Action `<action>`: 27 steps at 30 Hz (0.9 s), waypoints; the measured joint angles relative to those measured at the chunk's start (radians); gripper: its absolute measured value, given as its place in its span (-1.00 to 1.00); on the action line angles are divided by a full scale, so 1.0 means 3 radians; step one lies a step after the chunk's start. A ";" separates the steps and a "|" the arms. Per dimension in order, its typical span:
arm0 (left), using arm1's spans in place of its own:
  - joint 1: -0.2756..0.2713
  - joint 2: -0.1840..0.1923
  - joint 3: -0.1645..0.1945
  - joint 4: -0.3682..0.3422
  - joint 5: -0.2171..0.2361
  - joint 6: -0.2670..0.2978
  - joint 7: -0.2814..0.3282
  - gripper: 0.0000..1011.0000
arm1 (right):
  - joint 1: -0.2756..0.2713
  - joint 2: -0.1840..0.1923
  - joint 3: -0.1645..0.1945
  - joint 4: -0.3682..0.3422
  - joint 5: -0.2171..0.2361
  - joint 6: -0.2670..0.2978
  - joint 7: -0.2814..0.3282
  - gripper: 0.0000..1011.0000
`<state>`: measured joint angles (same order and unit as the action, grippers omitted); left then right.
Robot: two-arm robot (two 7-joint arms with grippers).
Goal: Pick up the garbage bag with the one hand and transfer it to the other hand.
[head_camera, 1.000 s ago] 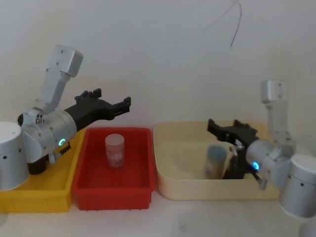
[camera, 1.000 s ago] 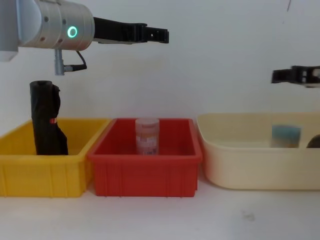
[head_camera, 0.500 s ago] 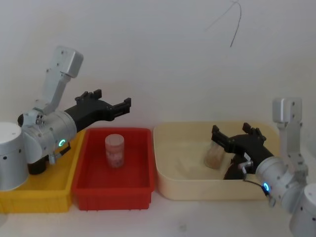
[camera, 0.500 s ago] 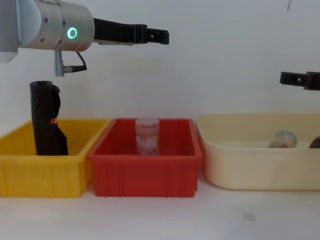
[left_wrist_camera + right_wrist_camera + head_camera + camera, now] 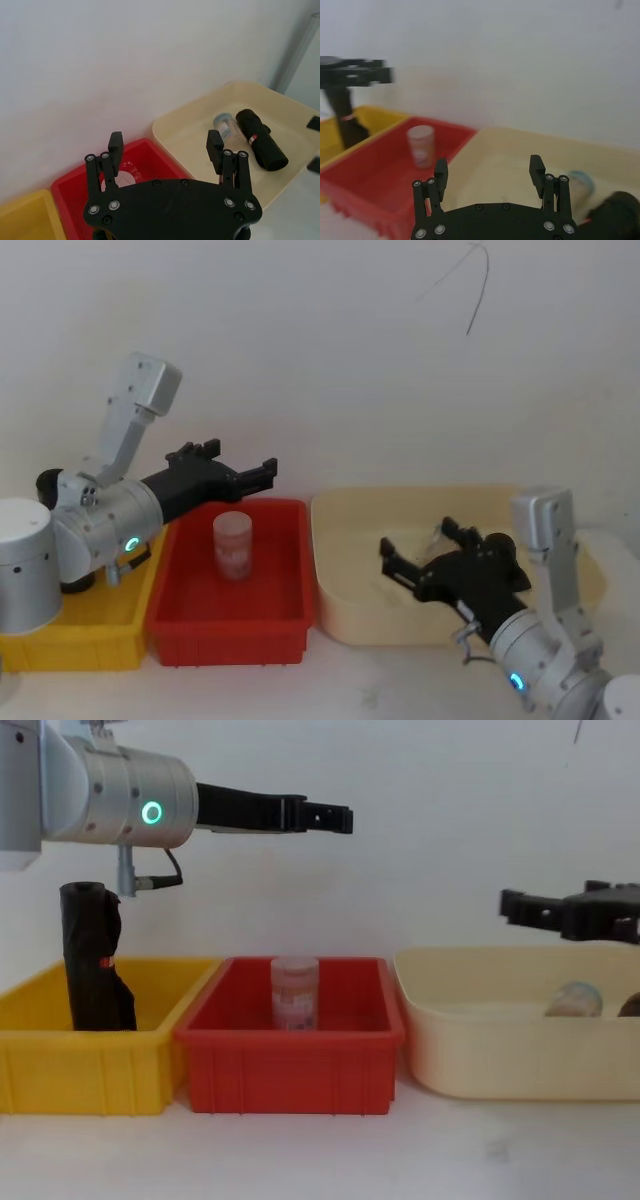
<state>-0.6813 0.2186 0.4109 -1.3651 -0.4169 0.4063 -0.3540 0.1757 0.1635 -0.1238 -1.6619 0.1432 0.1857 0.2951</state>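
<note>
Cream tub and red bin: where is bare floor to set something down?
The cream plastic tub's left half is bare up to the lying clear jar. Its right end is crowded: jar and black plastic roll lie side by side. In the red plastic bin, floor is free in front of the standing jar.

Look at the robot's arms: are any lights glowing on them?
Yes. Chest view: a green ring glows on the left arm. Head view: a blue ring glows on the right arm, low in the picture.
</note>
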 joint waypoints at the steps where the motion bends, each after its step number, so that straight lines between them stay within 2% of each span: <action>1: 0.0000 0.0001 0.0004 0.0004 -0.0002 -0.0003 -0.0007 0.98 | -0.0019 0.0008 -0.0018 -0.0020 -0.0003 -0.0015 0.0016 0.98; 11: -0.0006 0.0011 0.0032 0.0046 -0.0016 -0.0023 -0.0062 0.98 | -0.0289 0.0102 -0.0312 -0.0245 -0.0069 -0.0200 0.0197 0.98; 16: -0.0007 0.0013 0.0040 0.0055 -0.0019 -0.0028 -0.0076 0.98 | -0.0372 0.0130 -0.0405 -0.0313 -0.0097 -0.0255 0.0244 0.98; 27: -0.0010 0.0016 0.0048 0.0066 -0.0023 -0.0033 -0.0092 0.98 | -0.0457 0.0159 -0.0505 -0.0383 -0.0123 -0.0313 0.0292 0.98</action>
<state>-0.6842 0.2235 0.4254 -1.3454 -0.4239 0.3964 -0.3815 0.0386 0.2113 -0.2754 -1.7769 0.1062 0.0917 0.3828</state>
